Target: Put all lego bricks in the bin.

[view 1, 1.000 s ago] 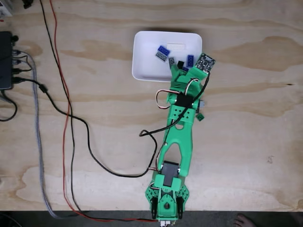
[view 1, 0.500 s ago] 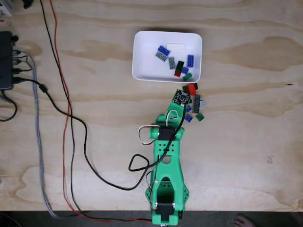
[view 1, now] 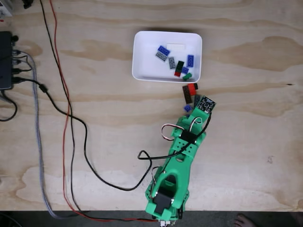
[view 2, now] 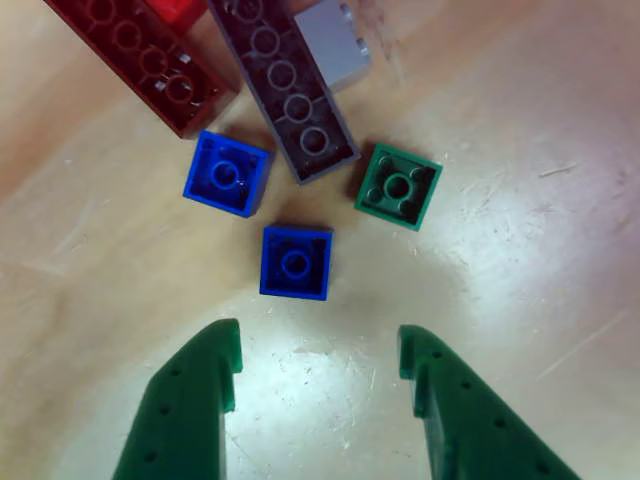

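The white bin (view 1: 144,66) lies at the top centre of the fixed view and holds several lego bricks (view 1: 164,49) in blue, grey, white, black, red and green. More bricks lie loose just below its lower right corner, among them a red one (view 1: 191,88) and a dark one (view 1: 187,94). My green gripper (view 1: 195,113) hovers at this cluster. In the other view the gripper (view 2: 318,350) is open and holds nothing. Just ahead of its fingertips (view 2: 222,350) lies a blue square brick (view 2: 295,262). Beyond that are another blue one (view 2: 228,173), a green one (view 2: 398,186), a long dark grey one (view 2: 285,85) and a long dark red one (view 2: 140,55).
Black, red and grey cables (view 1: 66,109) run down the left half of the plywood table. A black box (view 1: 5,59) sits at the left edge. A person's toes (view 1: 244,220) show at the bottom right, below the table's front edge.
The arm pulled back from over the bin, then swung right. Its wrist now sits over the loose bricks below the bin's corner.
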Available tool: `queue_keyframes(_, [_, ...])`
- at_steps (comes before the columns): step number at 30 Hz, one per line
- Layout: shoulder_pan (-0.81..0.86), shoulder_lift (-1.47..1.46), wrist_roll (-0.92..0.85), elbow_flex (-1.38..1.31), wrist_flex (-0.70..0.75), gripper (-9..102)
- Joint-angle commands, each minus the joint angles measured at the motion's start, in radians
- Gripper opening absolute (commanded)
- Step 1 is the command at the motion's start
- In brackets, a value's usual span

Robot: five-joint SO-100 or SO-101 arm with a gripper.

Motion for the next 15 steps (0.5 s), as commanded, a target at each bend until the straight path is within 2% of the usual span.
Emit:
queue_keyframes(1, [0.034, -0.063, -0.003, -0.012, -0.098, 17])
queue_keyframes(15, [-0.11, -0.209, 0.1, -0.107, -0.156, 14])
